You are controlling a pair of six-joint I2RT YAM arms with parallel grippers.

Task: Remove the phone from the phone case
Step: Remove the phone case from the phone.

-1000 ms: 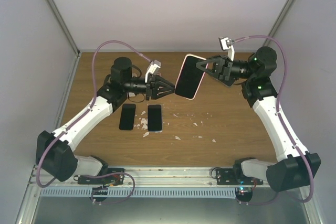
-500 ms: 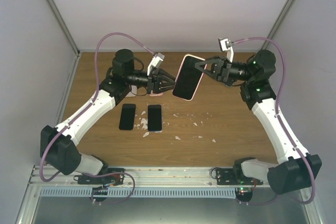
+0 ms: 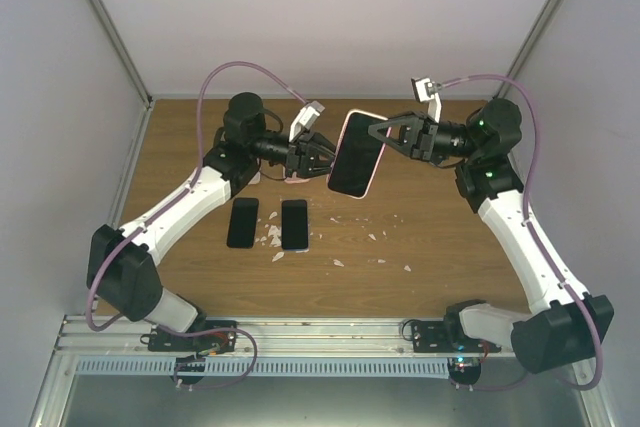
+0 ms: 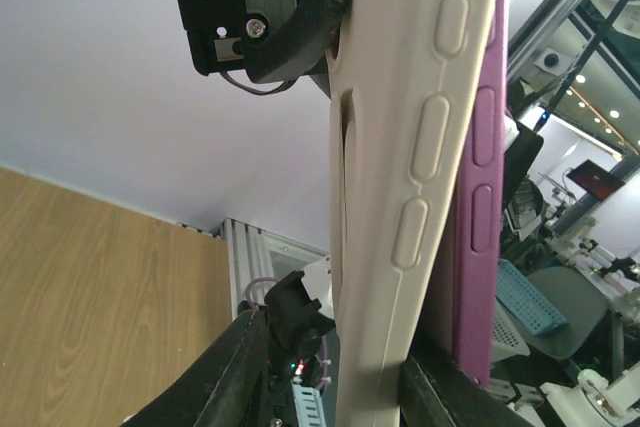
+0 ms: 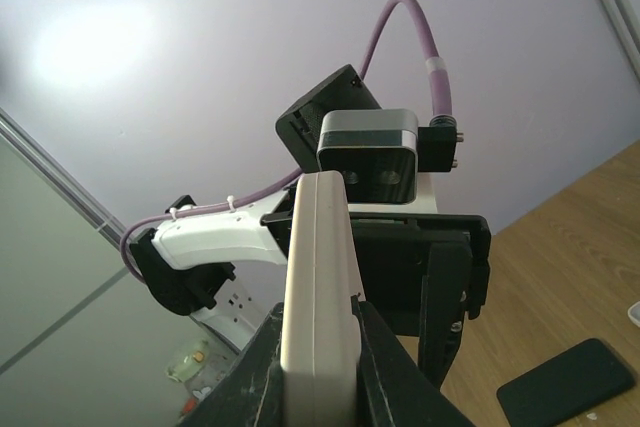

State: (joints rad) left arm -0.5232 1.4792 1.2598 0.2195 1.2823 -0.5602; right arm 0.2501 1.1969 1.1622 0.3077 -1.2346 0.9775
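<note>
Gripping the phone case (image 5: 318, 277) by one edge, the right hand (image 3: 378, 132) is clamped on it above the bench (image 3: 440, 237). The phone (image 3: 355, 157) sits partly out of the case. The left hand (image 3: 322, 155), fingers apart, straddles the opposite edge.

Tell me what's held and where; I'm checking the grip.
The right gripper clamps the phone case by one long edge. The left gripper straddles the opposite edge; whether it grips cannot be told.
</note>
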